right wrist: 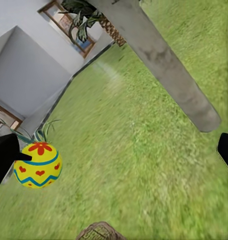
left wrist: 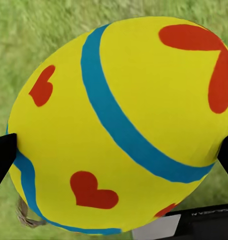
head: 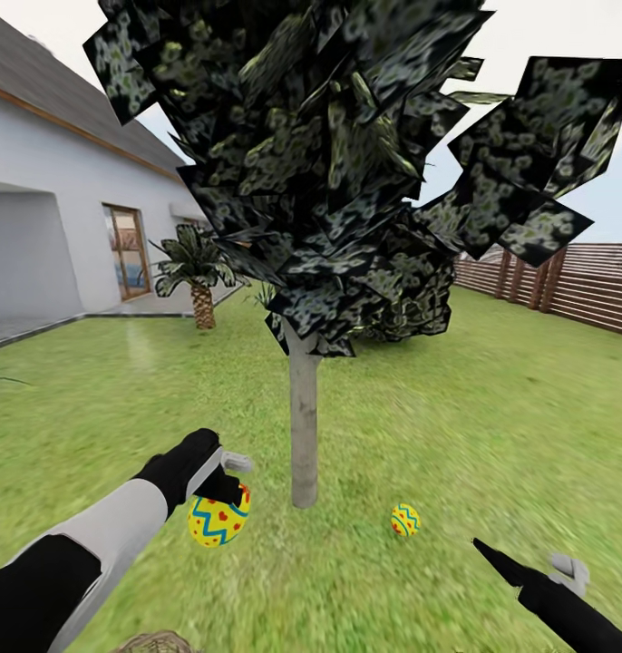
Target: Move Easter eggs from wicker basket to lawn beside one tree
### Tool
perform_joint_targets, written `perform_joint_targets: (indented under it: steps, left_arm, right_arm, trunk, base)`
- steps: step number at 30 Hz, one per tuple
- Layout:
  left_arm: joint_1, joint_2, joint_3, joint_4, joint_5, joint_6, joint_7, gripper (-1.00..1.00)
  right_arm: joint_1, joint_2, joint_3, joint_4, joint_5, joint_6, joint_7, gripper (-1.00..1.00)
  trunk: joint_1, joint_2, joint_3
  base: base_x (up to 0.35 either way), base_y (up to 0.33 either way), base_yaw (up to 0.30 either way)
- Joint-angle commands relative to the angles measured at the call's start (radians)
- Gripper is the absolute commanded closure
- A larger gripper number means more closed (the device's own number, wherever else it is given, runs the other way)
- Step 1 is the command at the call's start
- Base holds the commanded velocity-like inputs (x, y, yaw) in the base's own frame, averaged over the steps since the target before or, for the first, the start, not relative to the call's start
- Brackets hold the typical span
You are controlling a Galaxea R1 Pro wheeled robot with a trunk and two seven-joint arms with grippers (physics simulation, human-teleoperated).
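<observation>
The tree (head: 304,426) stands straight ahead on the lawn (head: 456,399), with a pale trunk and a dark crown. My left gripper (head: 228,485) is shut on a yellow Easter egg (head: 216,528), held above the grass just left of the trunk. That egg (left wrist: 123,125) sits between the black fingers (left wrist: 3,157) in the left wrist view. A second egg (head: 404,520) lies on the grass right of the trunk base. My right gripper (head: 524,558) is open and empty, low at the right. The wicker basket (head: 157,642) rim peeks in below my left arm. The right wrist view shows the trunk (right wrist: 168,70), the held egg (right wrist: 38,165) and the basket (right wrist: 101,231).
A white house (head: 48,236) with a paved strip lies to the left, with a short palm (head: 200,281) in front of it. A brown slatted fence (head: 574,281) runs along the right. Open grass surrounds the tree.
</observation>
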Motion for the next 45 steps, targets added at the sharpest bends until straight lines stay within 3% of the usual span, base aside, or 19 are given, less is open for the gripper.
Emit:
perform_joint_targets:
  steps: [1,9,16,28,45]
  left_arm:
    - [-0.001,0.001,-0.007,-0.003,0.003,0.003,-0.003,1.00]
    - [-0.001,0.000,-0.007,-0.008,0.003,0.002,-0.003,1.00]
    - [-0.001,0.002,-0.006,-0.072,0.001,0.004,-0.004,1.00]
    - [-0.001,0.002,-0.008,-0.078,0.002,0.002,-0.003,1.00]
    - [-0.001,0.001,-0.009,-0.078,0.001,-0.012,0.000,1.00]
  right_arm:
    - [0.000,0.000,-0.001,-0.001,-0.006,0.007,0.000,-1.00]
    - [0.000,-0.001,-0.002,-0.001,-0.006,0.009,0.000,-1.00]
    - [0.000,-0.001,-0.002,-0.001,-0.006,0.010,0.000,-1.00]
    - [0.000,-0.003,-0.002,-0.001,-0.006,0.011,0.000,-1.00]
    - [0.000,0.000,-0.013,-0.001,-0.008,0.014,-0.002,-1.00]
  trunk:
    - [-0.004,0.006,0.003]
    - [-0.027,0.048,0.031]
    - [-0.050,0.090,0.058]
    - [-0.050,0.090,0.072]
    - [-0.050,0.090,0.074]
  base:
    - [0.000,0.000,-0.215]
    - [0.000,0.000,-0.215]
    - [0.000,0.000,-0.215]
    - [0.000,-0.017,-0.213]
    - [0.030,-0.267,-0.025]
